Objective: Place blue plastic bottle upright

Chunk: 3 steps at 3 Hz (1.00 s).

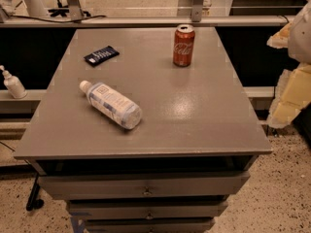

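Nearest, a stack of grey drawers [146, 184] under the surface [194, 115], the lowest cut off by the bottom edge. On the surface, left of middle and toward the near edge, the blue plastic bottle [111, 105], lying on its side rather than upright: white cap pointing far left, base pointing near right, label print too small to read. Off the right side of the surface, well apart from the bottle, the tool [290, 93], seen only as pale cream and white shapes, partly cut off by the right edge; spread or pressed together, impossible to tell. At the left, on a lower ledge beside the surface, a white pump bottle [13, 84], close against the left edge. Farther back on the surface, a dark blue packet [101, 55] lying flat at the left, its white print unreadable, and a red Coca-Cola can [183, 45] standing upright toward the right, well apart from the bottle. Beyond, a grey rail [146, 21] with posts cut off at the top.
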Tool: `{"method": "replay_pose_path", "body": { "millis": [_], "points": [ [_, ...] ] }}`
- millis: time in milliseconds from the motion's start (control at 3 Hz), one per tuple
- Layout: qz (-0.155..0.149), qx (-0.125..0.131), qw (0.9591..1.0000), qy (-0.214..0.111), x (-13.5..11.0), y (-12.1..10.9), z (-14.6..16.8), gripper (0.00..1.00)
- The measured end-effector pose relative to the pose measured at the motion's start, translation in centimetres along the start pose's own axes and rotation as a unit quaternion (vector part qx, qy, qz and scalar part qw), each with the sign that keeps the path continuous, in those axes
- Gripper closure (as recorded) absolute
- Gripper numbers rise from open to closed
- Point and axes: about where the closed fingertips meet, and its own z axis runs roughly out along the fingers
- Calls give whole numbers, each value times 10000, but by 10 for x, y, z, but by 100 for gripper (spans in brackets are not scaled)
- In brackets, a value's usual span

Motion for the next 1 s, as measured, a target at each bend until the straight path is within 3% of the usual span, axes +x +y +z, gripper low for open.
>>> {"method": "replay_pose_path", "body": {
  "millis": [333, 1000],
  "points": [
    [19, 52, 10000, -54, -8, -5, 1, 0],
    [484, -58, 9980, -394, -79, -30, 28, 0]
  ]
}}
